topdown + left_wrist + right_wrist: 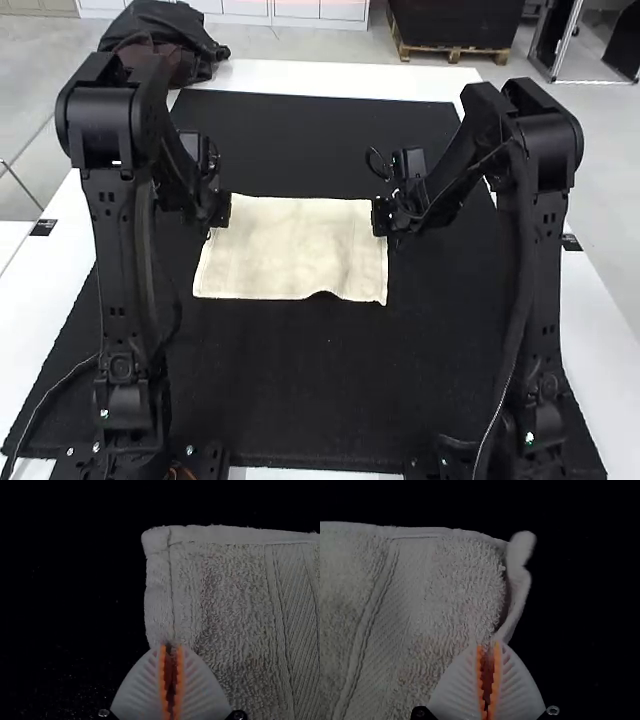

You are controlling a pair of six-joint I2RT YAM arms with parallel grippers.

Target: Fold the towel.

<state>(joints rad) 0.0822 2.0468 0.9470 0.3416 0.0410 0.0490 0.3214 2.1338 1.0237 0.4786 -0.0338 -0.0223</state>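
Observation:
The cream towel [290,252] lies flat as a wide rectangle mid-table, its near edge slightly raised at one spot; whether it is folded cannot be told. My left gripper [217,210] is at its far left corner, my right gripper [380,217] at its right edge near the far corner. In the left wrist view the left gripper [171,646] is shut on the hemmed side edge of the towel [230,595], a short way from a corner. The right wrist view has the right gripper [489,646] shut on the side edge of the towel [450,585], which curls up there.
A black mat [300,390] covers most of the white table [330,80]. A dark bag [165,40] sits at the table's far left corner. Both arms stand at the near side, left and right of the towel.

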